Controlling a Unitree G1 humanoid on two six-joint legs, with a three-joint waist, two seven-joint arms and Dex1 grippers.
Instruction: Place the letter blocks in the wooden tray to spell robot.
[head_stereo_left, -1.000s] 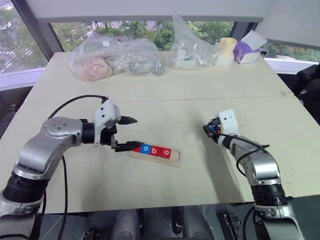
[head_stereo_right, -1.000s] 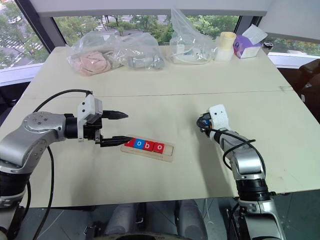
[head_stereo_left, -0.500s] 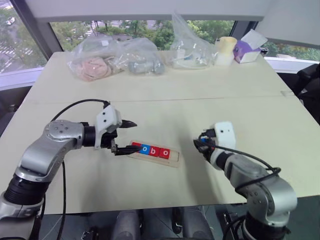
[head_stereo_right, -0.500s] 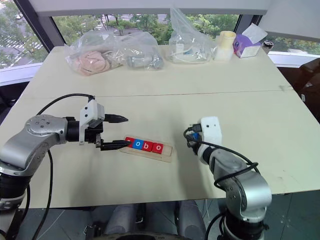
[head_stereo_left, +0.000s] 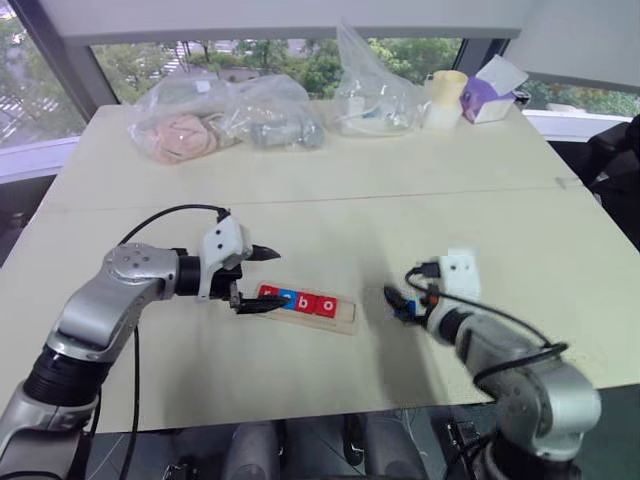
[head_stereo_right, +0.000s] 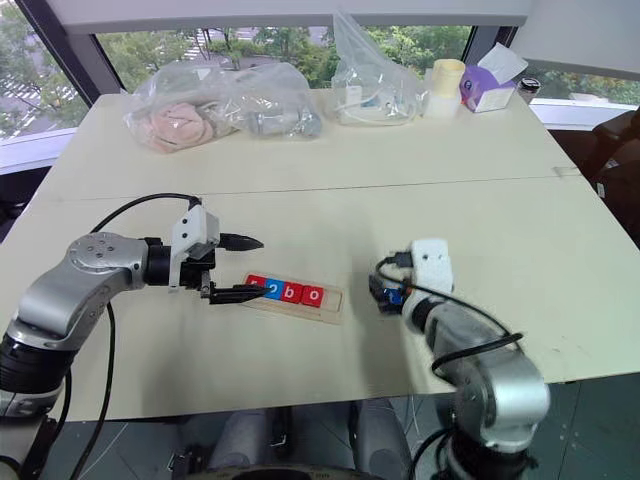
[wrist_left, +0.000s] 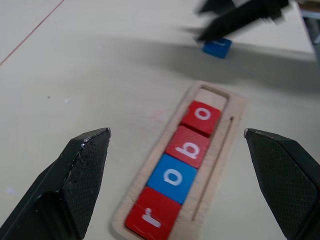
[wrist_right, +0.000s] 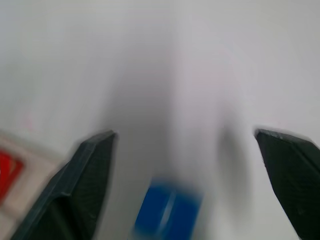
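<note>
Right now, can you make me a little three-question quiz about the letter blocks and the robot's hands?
1. How many letter blocks sit in the wooden tray?
2. True or false: the blue block near the right gripper lies in the tray.
3. Which slot of the tray is bare: A) the one beside the r, B) the middle one, C) the end slot past the second o?

Key
1. Four, reading r, o, b, o.
2. False. It lies on the table, beyond the tray's bare end, and the right gripper's fingers stand open.
3. C. The left gripper is open too, straddling the r end.
</note>
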